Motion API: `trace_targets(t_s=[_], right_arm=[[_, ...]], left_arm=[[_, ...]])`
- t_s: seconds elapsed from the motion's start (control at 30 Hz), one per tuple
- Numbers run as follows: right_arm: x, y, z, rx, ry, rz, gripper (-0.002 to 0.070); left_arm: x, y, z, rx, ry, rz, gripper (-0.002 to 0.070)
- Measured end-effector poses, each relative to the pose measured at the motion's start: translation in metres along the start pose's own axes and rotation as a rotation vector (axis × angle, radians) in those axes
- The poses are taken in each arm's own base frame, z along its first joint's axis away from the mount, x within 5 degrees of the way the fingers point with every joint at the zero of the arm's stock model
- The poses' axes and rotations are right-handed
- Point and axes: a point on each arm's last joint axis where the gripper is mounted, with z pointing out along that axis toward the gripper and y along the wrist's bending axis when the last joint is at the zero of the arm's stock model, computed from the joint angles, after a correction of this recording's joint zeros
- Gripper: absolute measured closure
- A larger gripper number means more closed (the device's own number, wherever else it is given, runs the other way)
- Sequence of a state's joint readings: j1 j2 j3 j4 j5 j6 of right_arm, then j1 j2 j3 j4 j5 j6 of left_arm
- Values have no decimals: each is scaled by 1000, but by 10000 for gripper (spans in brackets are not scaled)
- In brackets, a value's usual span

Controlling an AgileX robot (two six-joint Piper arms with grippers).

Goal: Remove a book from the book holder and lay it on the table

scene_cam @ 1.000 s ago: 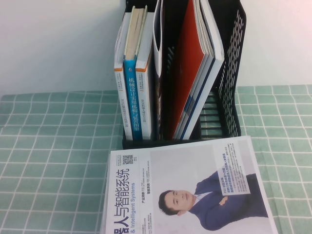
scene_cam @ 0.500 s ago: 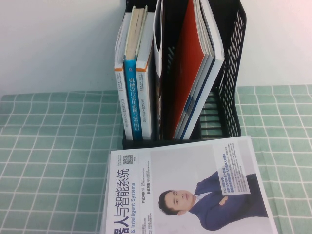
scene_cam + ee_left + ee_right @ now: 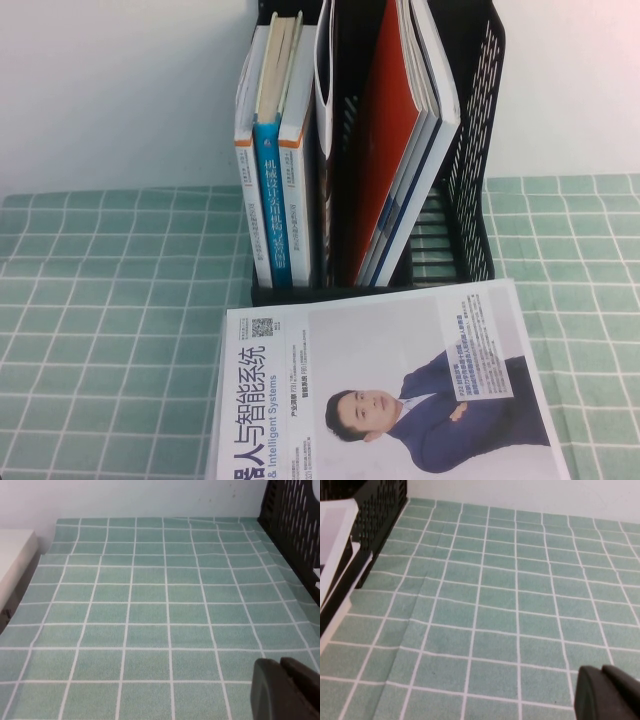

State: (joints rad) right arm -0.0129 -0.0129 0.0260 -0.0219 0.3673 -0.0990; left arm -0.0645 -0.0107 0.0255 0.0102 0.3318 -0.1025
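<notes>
The book (image 3: 390,385), a pale grey-white magazine with a man in a blue suit on its cover, lies flat on the green checked table (image 3: 110,330) just in front of the book holder (image 3: 470,150). The black mesh book holder stands upright at the back, still holding several books and a red-covered magazine (image 3: 385,150). Neither arm shows in the high view. My left gripper (image 3: 280,667) is shut, hanging over bare cloth to the left of the holder (image 3: 295,525). My right gripper (image 3: 602,672) is shut too, over bare cloth to the right of the holder (image 3: 375,515). Neither holds anything.
A white wall rises behind the table. Three upright books (image 3: 275,150) with white and blue spines fill the holder's left compartment. A pale ledge (image 3: 12,560) borders the cloth in the left wrist view.
</notes>
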Motion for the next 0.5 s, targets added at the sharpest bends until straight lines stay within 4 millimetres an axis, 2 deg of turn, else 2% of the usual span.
trace_targets(t_s=[0.5], right_arm=[[0,0,0,0,0,0,678]], left_arm=[[0,0,0,-1,-1,30,677]])
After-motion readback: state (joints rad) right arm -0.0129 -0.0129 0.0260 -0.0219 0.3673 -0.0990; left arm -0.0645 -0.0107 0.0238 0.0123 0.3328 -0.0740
